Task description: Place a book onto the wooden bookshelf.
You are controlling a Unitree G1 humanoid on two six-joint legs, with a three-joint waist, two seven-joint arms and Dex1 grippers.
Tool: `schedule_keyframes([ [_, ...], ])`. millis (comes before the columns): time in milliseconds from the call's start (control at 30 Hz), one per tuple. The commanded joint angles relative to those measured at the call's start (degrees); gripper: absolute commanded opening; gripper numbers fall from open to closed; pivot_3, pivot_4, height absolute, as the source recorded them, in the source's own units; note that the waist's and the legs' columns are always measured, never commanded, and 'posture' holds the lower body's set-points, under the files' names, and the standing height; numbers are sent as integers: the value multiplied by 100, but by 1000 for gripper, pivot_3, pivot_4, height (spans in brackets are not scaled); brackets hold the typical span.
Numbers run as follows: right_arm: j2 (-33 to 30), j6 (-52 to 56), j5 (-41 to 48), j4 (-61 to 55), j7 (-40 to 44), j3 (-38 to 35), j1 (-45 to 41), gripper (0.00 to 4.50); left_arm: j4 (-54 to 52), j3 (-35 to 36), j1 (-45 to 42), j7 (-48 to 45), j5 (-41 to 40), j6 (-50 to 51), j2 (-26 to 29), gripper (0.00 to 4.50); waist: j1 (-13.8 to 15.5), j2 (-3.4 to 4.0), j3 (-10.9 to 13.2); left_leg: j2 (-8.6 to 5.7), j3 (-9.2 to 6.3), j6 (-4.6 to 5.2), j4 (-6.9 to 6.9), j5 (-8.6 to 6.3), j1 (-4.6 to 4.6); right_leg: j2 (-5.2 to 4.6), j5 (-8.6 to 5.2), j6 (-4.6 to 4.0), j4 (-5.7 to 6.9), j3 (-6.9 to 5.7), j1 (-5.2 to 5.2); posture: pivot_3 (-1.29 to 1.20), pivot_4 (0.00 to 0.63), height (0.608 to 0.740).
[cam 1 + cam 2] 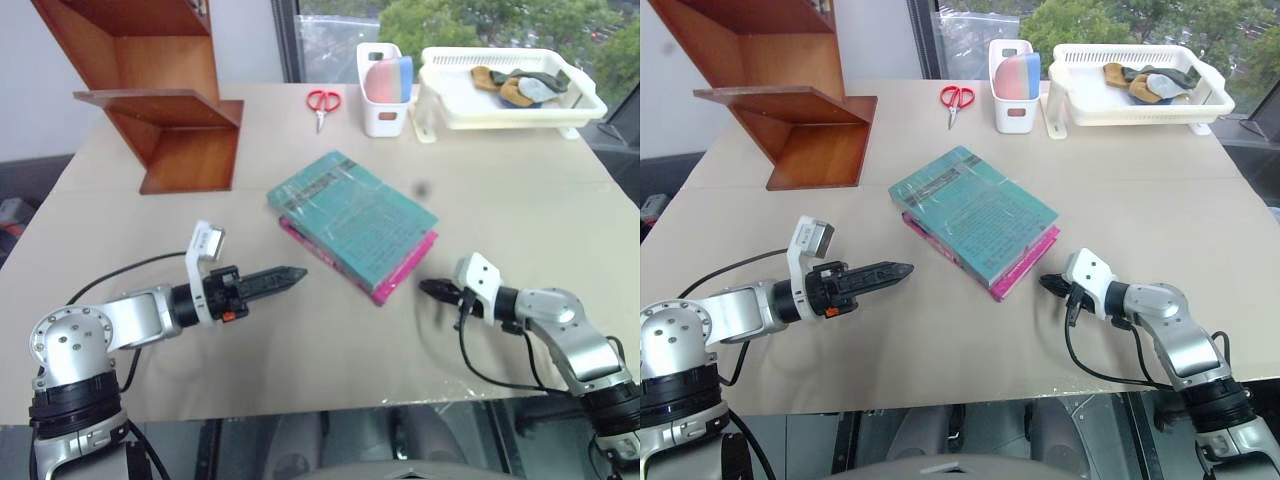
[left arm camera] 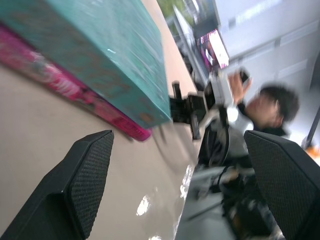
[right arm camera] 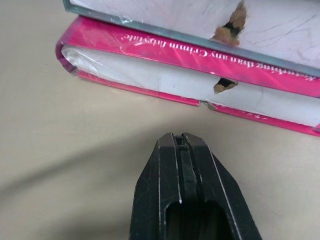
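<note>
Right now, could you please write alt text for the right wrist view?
The right gripper, its black fingers shut together on nothing, points at the page edges of a bright pink book lying on the beige table. The large teal-green book lies on top.

left gripper (image 2: 185,195) fingers spread wide | teal book (image 2: 107,55) stacked on pink book (image 2: 55,75), on table (image 2: 60,150) | right gripper (image 2: 187,110) beyond book corner | person (image 2: 272,107) blurred behind
</note>
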Motion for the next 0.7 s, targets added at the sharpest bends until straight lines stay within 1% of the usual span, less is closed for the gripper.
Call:
schedule_keyframes([
  [33,203,171,38,-239,-122,21,-323,36,-470,-452,211,-971,866,-1091,422,4500,-5,4,2,1,0,-1,0,1,0,1,0,-1,0,0,0,0,150,740],
  [100,331,215,14,-165,-150,47,-480,36,-741,-820,541,-1818,1725,-2285,709,4500,4,7,4,0,4,-2,-2,1,-1,0,-2,-5,-1,2,-2,0,150,740],
  [133,362,187,-7,-130,-143,49,-525,36,-796,-915,641,-2147,2033,-2821,756,4500,22,7,4,-1,8,-2,-9,1,-3,-4,-6,-13,-8,5,-4,0,150,740],
  [267,430,196,1,-39,-95,26,-583,36,-720,-876,715,-2831,2343,-3907,604,4500,101,8,5,1,8,1,-18,-1,-19,-29,-11,-23,-16,-6,-20,0,150,740],
  [367,438,199,16,-26,-55,1,-572,36,-669,-897,753,-3170,2564,-4531,536,4500,87,8,5,0,11,5,-18,-2,-24,-32,-12,-23,-16,-2,-24,0,150,740],
  [433,360,217,9,-80,-32,-52,-513,36,-665,-943,788,-3348,2702,-4828,547,4500,73,9,5,-1,15,6,-18,-2,-26,-29,-9,-18,-14,0,-24,0,150,740],
  [500,-19,360,265,-371,266,-338,-266,36,-652,-922,836,-3334,2667,-4841,525,4500,83,11,7,-6,21,7,-17,-2,-26,-21,-3,-5,-13,-1,-24,0,150,740],
  [567,-263,587,577,-651,349,-683,-150,36,-562,-928,927,-3290,2791,-4956,502,4500,103,17,10,-6,30,9,-15,-3,-31,-21,-3,-2,-14,-8,-24,0,150,740],
  [633,-398,667,546,-797,163,-866,-204,36,-445,-920,1011,-3125,2878,-5014,413,4500,73,18,11,-7,42,12,-13,-5,-32,-18,-3,1,-14,-4,-25,0,150,740],
  [700,-440,667,222,-669,-170,-879,-476,36,-392,-911,1077,-2918,2936,-5017,308,4500,34,18,11,-2,49,12,-10,-5,-25,-10,-2,2,-9,3,-25,0,150,740],
])
